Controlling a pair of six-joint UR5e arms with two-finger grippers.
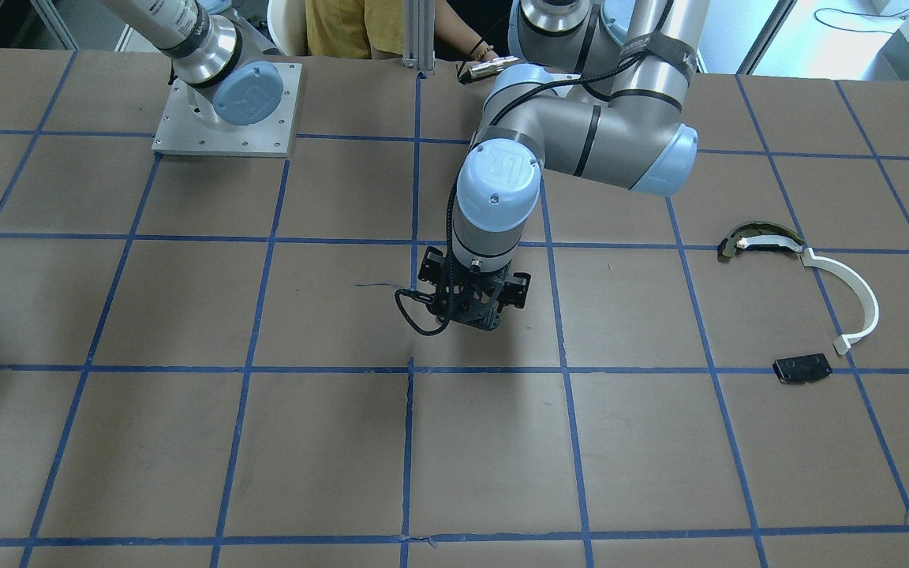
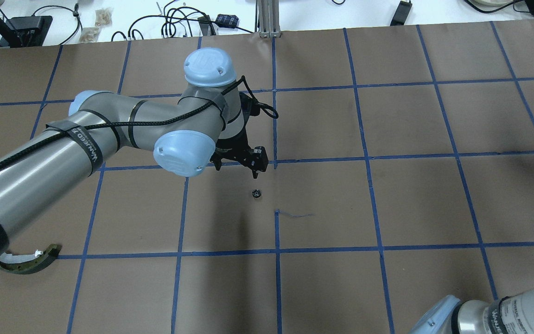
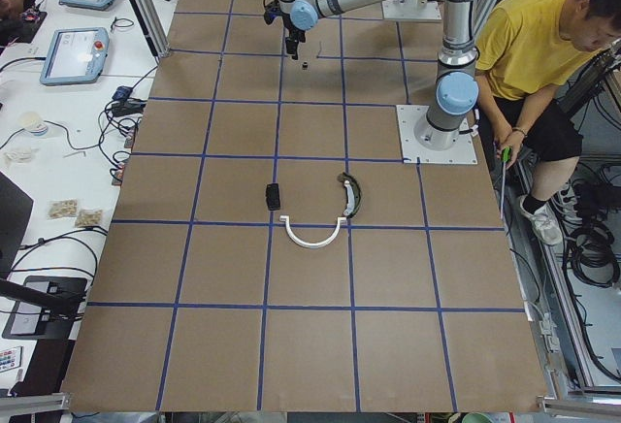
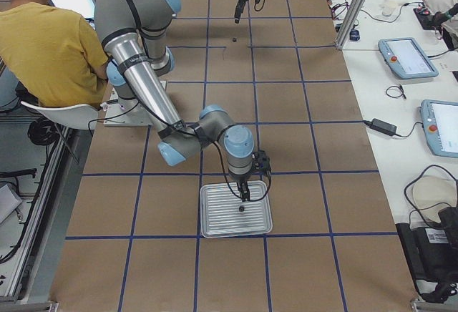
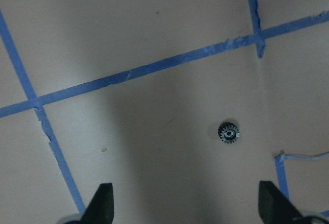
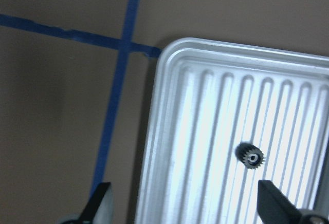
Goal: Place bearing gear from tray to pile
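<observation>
Your left gripper (image 5: 187,203) is hanging wide open over the middle of the table (image 2: 434,195) and carrying nothing. Below it a small toothed bearing gear, the table gear (image 5: 229,133), is lying flat on the paper with its bore facing up.

The relation you are working with shows in the left wrist view. The table gear is not sitting between the fingers (image 5: 103,203). It is lying off towards the right-hand finger and ahead of both tips. I am judging that the gripper is needing a small shift that way before any descent. The gear is round and is offering no long axis, so wrist angle is mattering little.

At the table's right end your right gripper (image 6: 187,203) is also hovering spread open and empty, above the ribbed metal tray (image 6: 195,131). A second gear, the tray gear (image 6: 251,157), is resting flat at about the tray's middle. In its wrist view it is likewise lying towards the right-hand finger.

The pile is lying towards the left end, well apart from the table gear. It is made up of the white arc (image 1: 857,292), the dark curved piece (image 1: 758,237) and the black plate (image 1: 802,368). The left arm is standing nearer both the table gear and the pile. The right arm is standing nearer the tray.
</observation>
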